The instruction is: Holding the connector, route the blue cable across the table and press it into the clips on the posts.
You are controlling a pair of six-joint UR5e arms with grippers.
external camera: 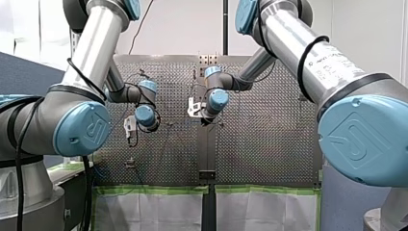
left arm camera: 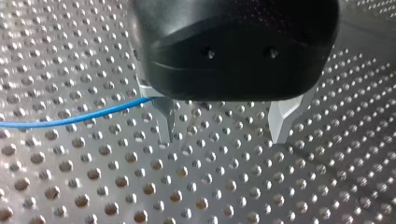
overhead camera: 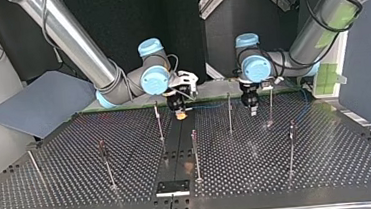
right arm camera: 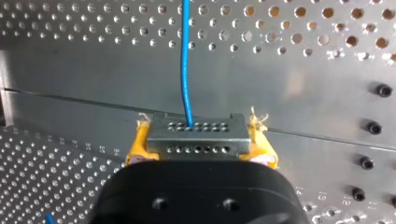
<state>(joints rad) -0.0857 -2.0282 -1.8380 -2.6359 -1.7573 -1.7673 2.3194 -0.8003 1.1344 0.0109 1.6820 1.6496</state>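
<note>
The connector [right arm camera: 196,136], a small metal block with two rows of holes, sits squarely between the fingers of my right gripper [right arm camera: 200,145]. The yellow pads [right arm camera: 138,144] clamp it from both sides, so the jaws are closed only to the block's width. The blue cable [right arm camera: 185,60] leaves the connector's far face and runs straight ahead of the gripper, over a plain metal strip of the perforated table [right arm camera: 289,28]. In the top view this gripper hangs low over the table's middle strip, with one post [overhead camera: 158,120] just beside it.

My left gripper [left arm camera: 224,129] stands open, its two metal fingers [left arm camera: 164,122] well apart with nothing between them. Their tips are close above the table; whether they touch it I cannot tell. The cable comes in from the side and reaches the outer face of one finger near its root. I cannot tell whether it touches there. In the top view this gripper hangs between two other posts [overhead camera: 229,112], and a faint blue line runs between the two grippers.
</note>
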